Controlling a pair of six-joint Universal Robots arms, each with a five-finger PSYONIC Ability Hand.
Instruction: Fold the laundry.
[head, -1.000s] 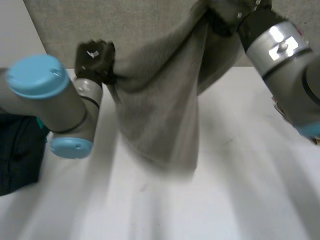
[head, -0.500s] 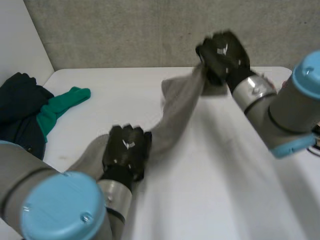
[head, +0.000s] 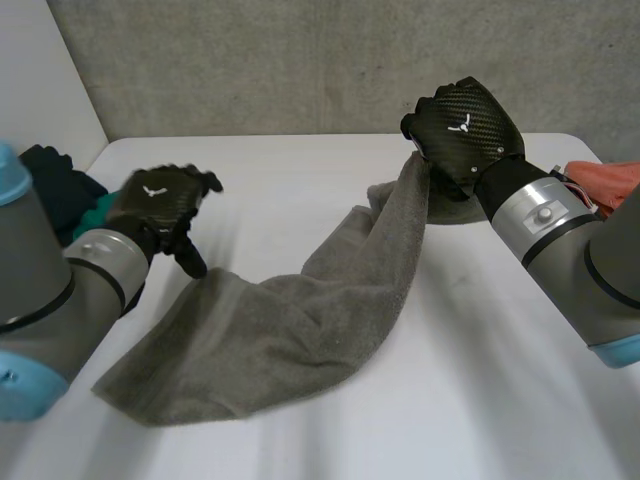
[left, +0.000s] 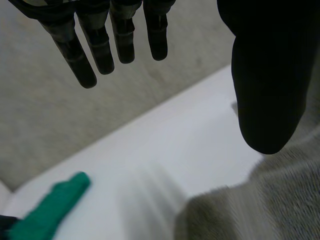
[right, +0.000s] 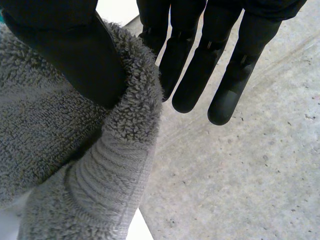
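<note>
- Grey terry towel (head: 300, 330): long rumpled strip on white surface (head: 480, 380), one end lifted.
- R hand (head: 462, 135): thumb clamps towel's ribbed hem end.
- L hand (head: 160, 205): fingers straight, apart, empty, by other end.

Robot test lab. A plain white desk (head: 300, 165) stands against a bare concrete wall (head: 300, 60) behind it.

Right robot hand (right: 250, 35), thumb pinching grey towel (right: 45, 135) (hemmed edge) against straight fingers (right: 192, 85), concrete wall (right: 250, 190) beyond
</note>
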